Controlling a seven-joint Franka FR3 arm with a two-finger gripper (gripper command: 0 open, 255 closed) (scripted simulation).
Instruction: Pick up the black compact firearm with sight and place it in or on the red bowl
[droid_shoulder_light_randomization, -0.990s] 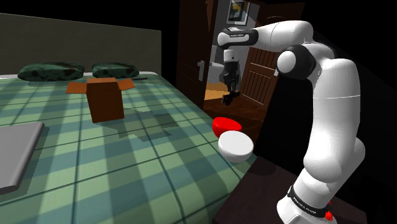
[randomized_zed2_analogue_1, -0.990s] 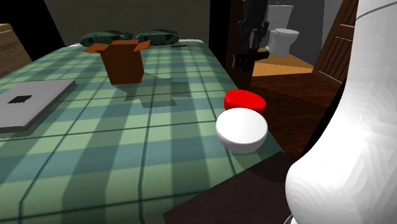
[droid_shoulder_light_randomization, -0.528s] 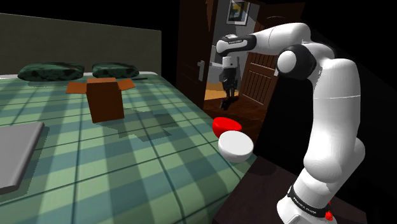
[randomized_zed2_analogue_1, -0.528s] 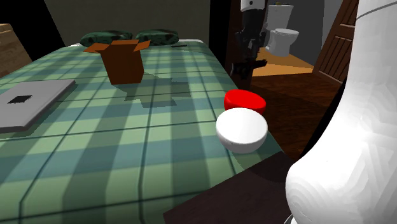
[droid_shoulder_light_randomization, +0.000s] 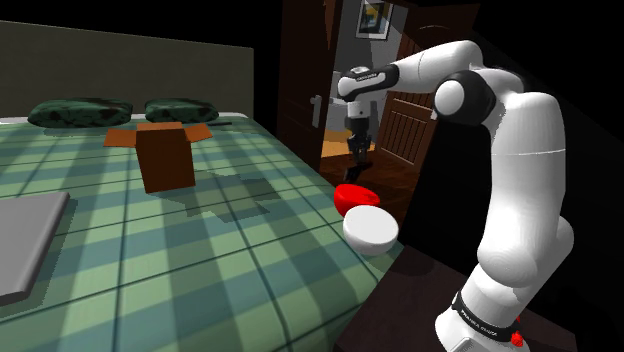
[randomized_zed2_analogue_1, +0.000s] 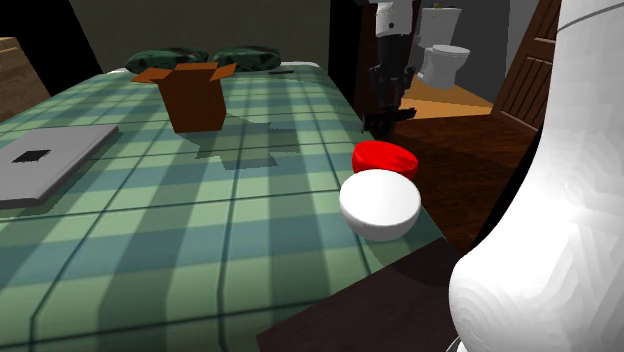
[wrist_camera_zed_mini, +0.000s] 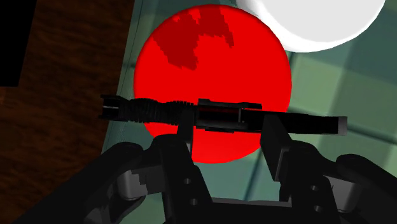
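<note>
Since one second ago the arm has come lower and a little nearer to the bed edge, carrying the gripper (droid_shoulder_light_randomization: 357, 137) down toward the red bowl (droid_shoulder_light_randomization: 352, 194). Its two fingers are closed on the black firearm (wrist_camera_zed_mini: 222, 116), clasping it near its middle, so the firearm lies crosswise between them with one end sticking out on each side. From the wrist camera the red bowl (wrist_camera_zed_mini: 210, 57) lies straight beyond the fingertips, behind the firearm and apart from it, while a white bowl (wrist_camera_zed_mini: 312, 19) sits just beside the red one, off to one side of the gripper. I judge that the picking is finished and the placing is in progress, at the descent over the bowl. The next move calls for more lowering straight down, then opening the fingers only when the firearm is close above the bowl. Its middle should stay over the bowl's middle, because both ends reach near the rim, and drifting toward the white bowl should be avoided.
</note>
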